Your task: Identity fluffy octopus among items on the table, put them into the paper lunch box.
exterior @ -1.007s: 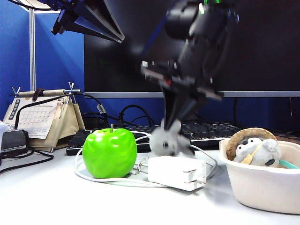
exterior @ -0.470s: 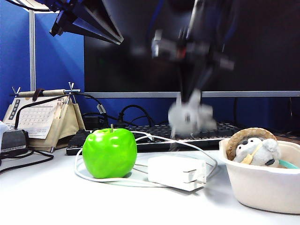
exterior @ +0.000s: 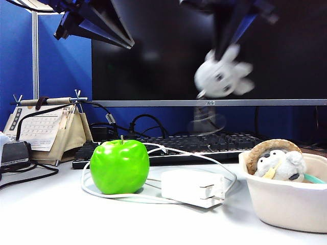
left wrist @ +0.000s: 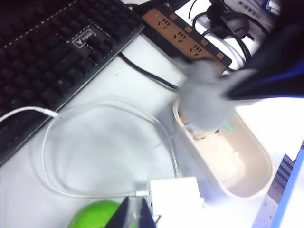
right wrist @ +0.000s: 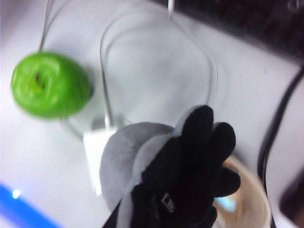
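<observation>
White table (exterior: 46,214) under me. Lying on it: green apple (exterior: 119,166), white power adapter (exterior: 193,188) just beside it with looping cable (exterior: 153,199), black keyboard (exterior: 168,148) behind, paper lunch box (exterior: 286,201) at right, desk calendar (exterior: 43,130) far left.

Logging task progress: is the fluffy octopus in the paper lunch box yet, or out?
Out. The fluffy octopus hangs in the air, clamped in the right gripper, above the keyboard and beside the paper lunch box.
</observation>
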